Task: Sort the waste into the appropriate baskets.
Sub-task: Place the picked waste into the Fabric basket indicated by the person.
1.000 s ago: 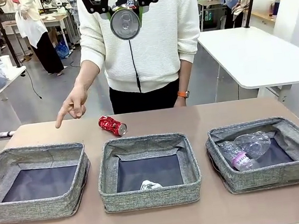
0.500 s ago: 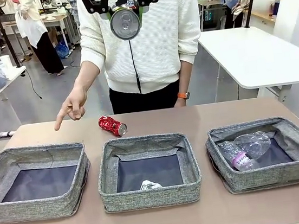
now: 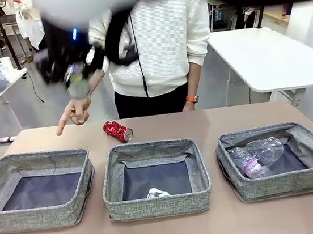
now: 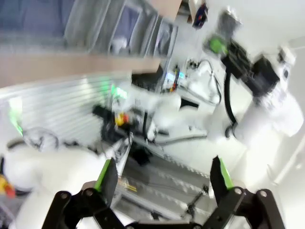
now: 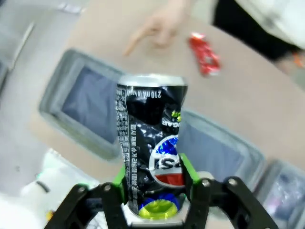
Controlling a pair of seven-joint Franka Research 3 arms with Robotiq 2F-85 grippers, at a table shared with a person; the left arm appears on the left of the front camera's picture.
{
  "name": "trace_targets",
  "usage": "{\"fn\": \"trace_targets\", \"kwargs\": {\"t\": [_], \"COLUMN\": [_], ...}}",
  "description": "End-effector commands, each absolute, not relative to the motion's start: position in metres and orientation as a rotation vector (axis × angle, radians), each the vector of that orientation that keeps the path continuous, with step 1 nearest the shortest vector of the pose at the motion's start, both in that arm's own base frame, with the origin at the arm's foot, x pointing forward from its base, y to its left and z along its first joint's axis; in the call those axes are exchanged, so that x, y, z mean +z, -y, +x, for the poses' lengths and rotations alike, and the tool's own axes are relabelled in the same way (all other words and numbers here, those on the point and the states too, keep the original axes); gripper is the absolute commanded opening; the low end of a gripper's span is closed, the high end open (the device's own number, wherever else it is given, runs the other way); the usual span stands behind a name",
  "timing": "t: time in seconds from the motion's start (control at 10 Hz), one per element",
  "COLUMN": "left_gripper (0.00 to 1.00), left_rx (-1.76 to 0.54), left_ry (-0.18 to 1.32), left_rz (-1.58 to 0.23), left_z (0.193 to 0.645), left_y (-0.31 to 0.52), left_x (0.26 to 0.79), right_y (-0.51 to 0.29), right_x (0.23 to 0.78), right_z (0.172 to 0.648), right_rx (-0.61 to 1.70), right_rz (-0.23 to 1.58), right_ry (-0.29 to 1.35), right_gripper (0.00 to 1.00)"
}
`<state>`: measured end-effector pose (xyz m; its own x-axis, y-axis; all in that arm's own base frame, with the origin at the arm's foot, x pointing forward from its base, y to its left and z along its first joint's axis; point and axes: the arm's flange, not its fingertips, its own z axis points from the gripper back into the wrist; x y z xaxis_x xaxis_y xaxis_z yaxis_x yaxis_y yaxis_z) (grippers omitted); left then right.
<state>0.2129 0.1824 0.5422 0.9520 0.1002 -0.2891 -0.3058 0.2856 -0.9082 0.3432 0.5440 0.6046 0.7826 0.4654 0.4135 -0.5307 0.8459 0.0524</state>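
My right gripper [image 3: 75, 70], blurred with motion, is high at the upper left and shut on a dark multicoloured drink can [image 3: 77, 84]. In the right wrist view the dented can [image 5: 151, 157] stands upright between the green pads of that gripper [image 5: 152, 183], above the left basket [image 5: 57, 107] and middle basket [image 5: 248, 157]. A red can [image 3: 117, 131] lies on the table behind the middle basket [image 3: 156, 206]. A paper wad [image 3: 157, 193] lies in that basket. Two clear bottles [image 3: 257, 158] lie in the right basket [image 3: 285, 184]. My left gripper [image 4: 162, 177] is open and holds nothing.
A person stands at the far side, with one hand [image 3: 73, 112] pointing down behind the left basket [image 3: 37, 218]. That hand [image 5: 159, 29] and the red can [image 5: 204, 54] also show in the right wrist view. A white table [image 3: 269, 57] stands at the back right.
My right arm has swung from top centre to the upper left with the dark can in its grip. The person's pointing hand, the red can and the baskets have stayed put.
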Motion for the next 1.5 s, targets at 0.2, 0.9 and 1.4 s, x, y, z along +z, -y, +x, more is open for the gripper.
{"fn": "trace_targets", "kwargs": {"t": [0.2, 0.9, 1.4], "left_gripper": [1.00, 1.00, 1.00], "left_rx": [0.274, 0.274, 0.274], "left_ry": [-0.189, -0.189, -0.189], "left_rz": [-1.254, -1.254, -1.254], "left_z": [0.213, 0.213, 0.213], "left_y": [-0.182, -0.182, -0.182], "left_x": [0.542, 0.542, 0.542], "right_y": [-0.544, -0.614, -0.614], "right_x": [0.605, 0.492, 0.488], "right_z": [0.343, 0.353, 0.353], "right_rx": [0.540, 1.143, 1.174], "right_rz": [0.170, 0.393, 0.361], "right_ry": [0.401, 0.312, 0.327], "right_gripper": [0.44, 0.44, 0.44]}}
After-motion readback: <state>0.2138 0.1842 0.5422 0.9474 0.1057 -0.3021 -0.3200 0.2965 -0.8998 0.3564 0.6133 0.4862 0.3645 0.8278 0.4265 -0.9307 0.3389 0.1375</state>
